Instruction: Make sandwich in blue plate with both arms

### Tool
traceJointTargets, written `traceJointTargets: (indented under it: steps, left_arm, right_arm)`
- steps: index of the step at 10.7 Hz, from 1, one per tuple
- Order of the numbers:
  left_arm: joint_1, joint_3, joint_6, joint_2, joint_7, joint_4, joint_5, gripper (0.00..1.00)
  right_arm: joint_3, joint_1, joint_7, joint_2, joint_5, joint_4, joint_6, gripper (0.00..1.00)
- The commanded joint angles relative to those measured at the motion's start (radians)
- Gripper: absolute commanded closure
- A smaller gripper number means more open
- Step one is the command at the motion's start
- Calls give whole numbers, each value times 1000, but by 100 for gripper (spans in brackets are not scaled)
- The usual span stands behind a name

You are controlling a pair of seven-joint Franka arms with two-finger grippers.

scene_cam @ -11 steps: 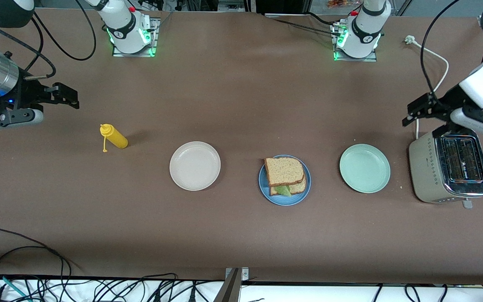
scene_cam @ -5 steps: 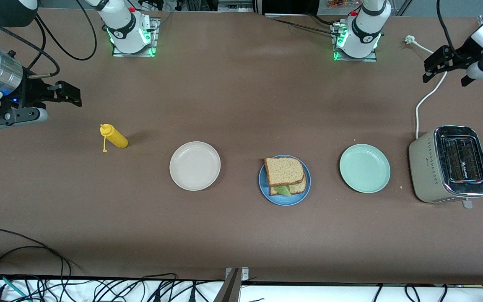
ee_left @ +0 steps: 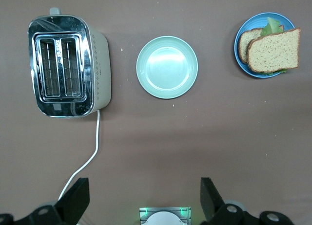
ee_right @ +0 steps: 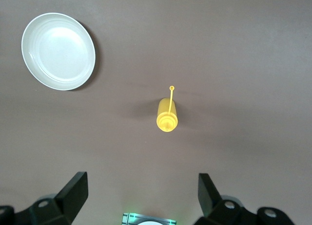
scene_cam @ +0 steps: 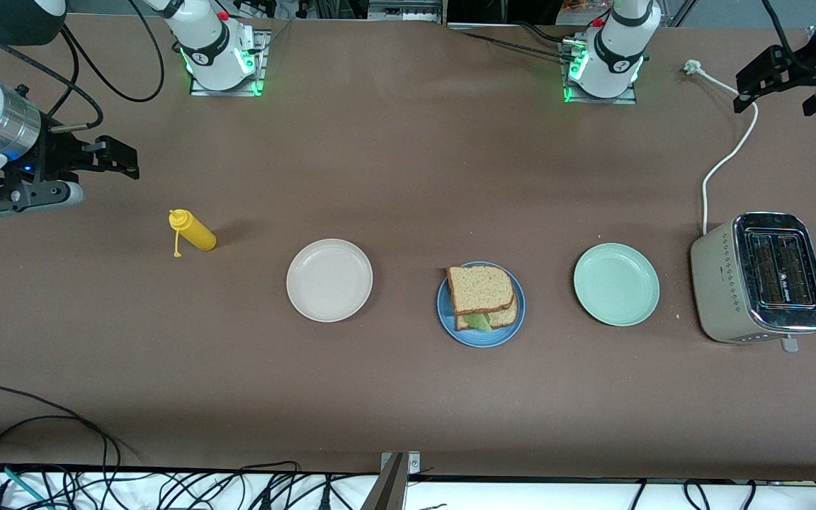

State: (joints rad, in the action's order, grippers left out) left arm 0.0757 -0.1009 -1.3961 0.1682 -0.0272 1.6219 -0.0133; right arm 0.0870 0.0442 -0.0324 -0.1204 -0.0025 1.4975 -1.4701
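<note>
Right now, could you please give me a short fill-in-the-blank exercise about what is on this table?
1. The sandwich lies on the ____ plate.
2. The beige plate holds ____.
3. The toaster stands beside the ____ plate, toward the left arm's end.
4. Both the left gripper and the right gripper are ____ and hold nothing.

Missing words: blue; nothing; mint-green; open

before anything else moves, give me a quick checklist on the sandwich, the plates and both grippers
1. Sandwich of two brown bread slices with green lettuce sits on the round blue plate: ok.
2. Top slice squared over the bottom one: not ok, it sits offset.
3. Round beige plate and round mint-green plate hold no food: ok.
4. Left gripper open, empty, above the white toaster cord: ok.
5. Right gripper open, empty, at its own end of the table: ok.
</note>
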Motion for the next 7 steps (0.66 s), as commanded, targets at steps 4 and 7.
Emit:
traceJointTargets:
  steps: [4,7]
  left_arm:
    - [1,4,72,-67,9,-111,-34,0]
    - [-2,9,88,-110,10,-138,-34,0]
  right_arm:
    - [0,9,15,-1,-66,-13,16,0]
    - [0,13,16,-7,-71,-14,10,0]
